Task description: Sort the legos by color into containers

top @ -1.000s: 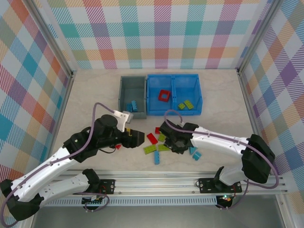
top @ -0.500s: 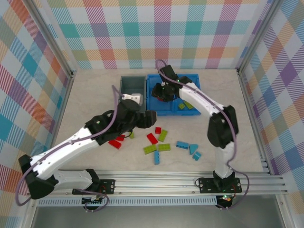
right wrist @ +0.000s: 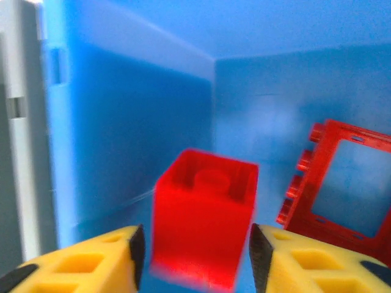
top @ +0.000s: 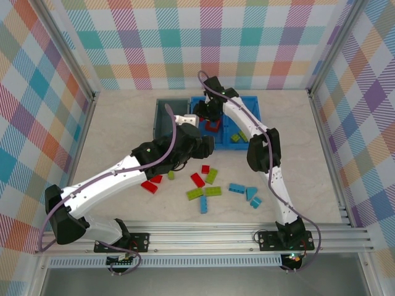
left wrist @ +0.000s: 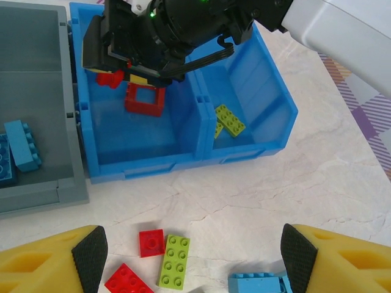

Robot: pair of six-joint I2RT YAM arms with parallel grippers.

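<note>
Legos [top: 197,179] on marbled tabletop [top: 308,154], plaid walls [top: 210,43]

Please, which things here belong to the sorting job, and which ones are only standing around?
Job: loose legos, grey bin, blue bin, and the red frame and green bricks already inside it.
Not the job: plaid walls, metal rail at the near edge.
</note>
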